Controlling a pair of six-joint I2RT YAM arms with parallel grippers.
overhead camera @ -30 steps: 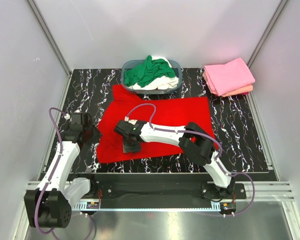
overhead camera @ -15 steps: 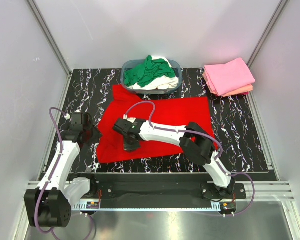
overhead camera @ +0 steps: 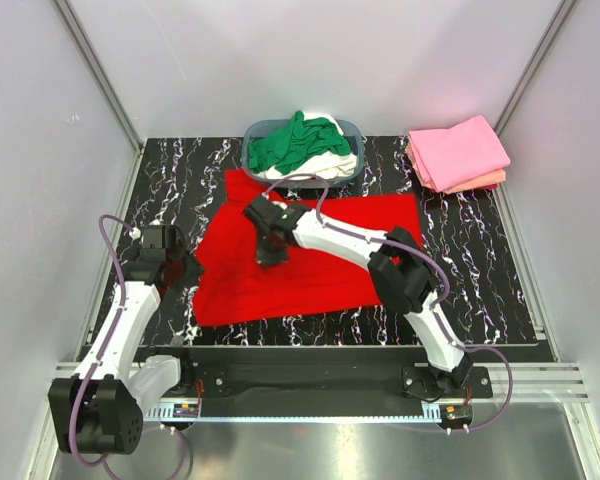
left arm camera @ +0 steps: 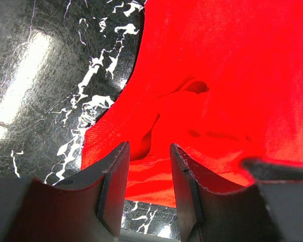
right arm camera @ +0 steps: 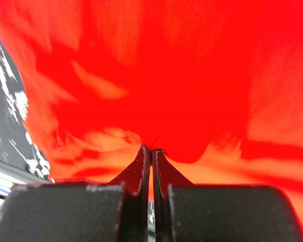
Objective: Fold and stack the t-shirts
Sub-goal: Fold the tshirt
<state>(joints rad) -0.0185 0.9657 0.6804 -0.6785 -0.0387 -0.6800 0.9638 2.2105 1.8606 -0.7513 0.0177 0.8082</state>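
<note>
- The red shirt [overhead camera: 240, 290] is lying spread on the counter [overhead camera: 480, 260] just in front of the basket [overhead camera: 246, 150], with its far corner reaching the basket's near wall
- The right tool [overhead camera: 269, 250] is hanging over the shirt's left half, in front of the basket. Its fingers are pressed together and appear to be pinching a small peak of red cloth, with puckers running out from the tips
- The left tool [left arm camera: 149, 151] is hovering with its fingers spread at the shirt's left edge, further from the basket, and nothing is sitting between them
- The step looks like carrying a fold across. Doing it well likely means lifting only slightly and travelling slowly so the thin pinch is not slipping, while the left tool is taking or pinning the matching edge so the crease is running straight
- The right wrist view is showing blurred red, so whether one layer or two is being pinched is not telling
- The right arm is covering the shirt's middle, and the collar and sleeves are not showing clearly
- Whatever is lying under the green shirt [overhead camera: 290, 145] in the basket is hidden
</note>
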